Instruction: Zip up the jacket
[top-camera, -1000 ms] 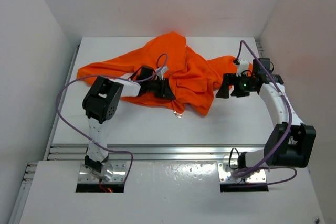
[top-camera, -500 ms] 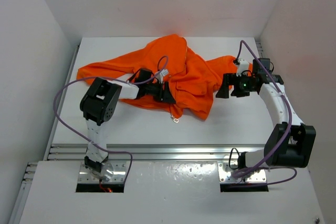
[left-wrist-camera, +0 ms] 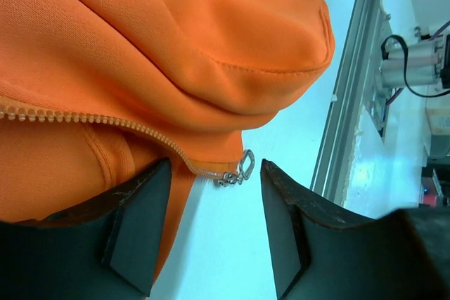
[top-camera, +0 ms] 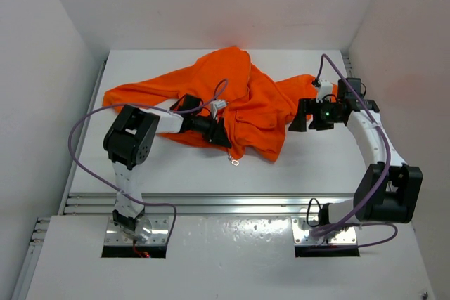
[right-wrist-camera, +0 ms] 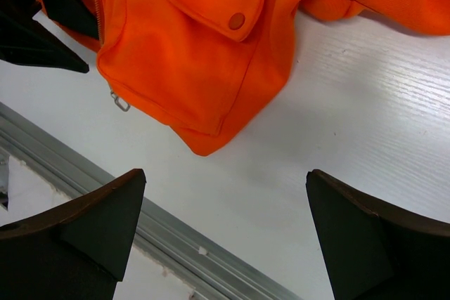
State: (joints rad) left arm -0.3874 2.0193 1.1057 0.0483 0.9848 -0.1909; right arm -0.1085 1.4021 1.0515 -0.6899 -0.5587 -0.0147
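The worktop (top-camera: 316, 163) carries the crumpled orange jacket (top-camera: 253, 103). Our left hand (left-wrist-camera: 216, 173), released, reaches its hem, zipper pull (left-wrist-camera: 242, 168) between the fingers (left-wrist-camera: 140, 237); our right hand (right-wrist-camera: 225, 173) hangs spread alongside, whose view alone shows the pocket snap (right-wrist-camera: 237, 20).

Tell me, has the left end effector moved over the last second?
Yes. The left end effector has shifted toward the near edge of the table, closer to the metal rail, and the hem of the jacket came with it.
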